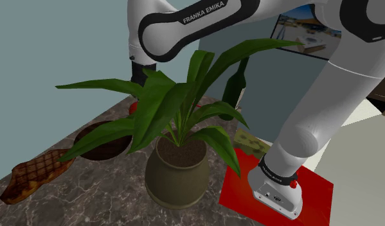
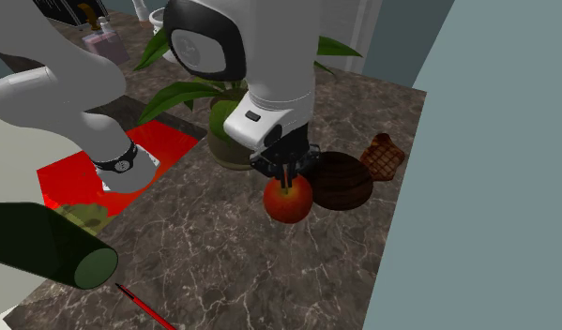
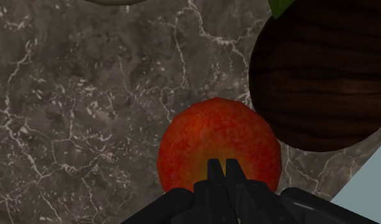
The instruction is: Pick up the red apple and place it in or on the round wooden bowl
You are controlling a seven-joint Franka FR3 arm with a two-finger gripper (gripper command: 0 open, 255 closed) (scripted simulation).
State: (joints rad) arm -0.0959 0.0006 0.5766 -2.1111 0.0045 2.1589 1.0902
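In the shoulder view the red apple (image 1: 132, 108) peeks through the plant (image 1: 178, 109) leaves, just beside the wooden bowl (image 1: 106, 146). In the second exterior view the gripper (image 2: 288, 175) hangs straight above the apple, which sits on the counter just beside the bowl. In the wrist view the fingers meet, clasping nothing, with the apple directly beneath them.

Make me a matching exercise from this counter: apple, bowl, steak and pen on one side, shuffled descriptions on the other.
1 apple
2 bowl
3 steak
4 pen

A dark wood grain, round
B thin, red, by the green bottle
C red-orange, under the gripper
D brown with grill marks

Pairs: 1-C, 2-A, 3-D, 4-B
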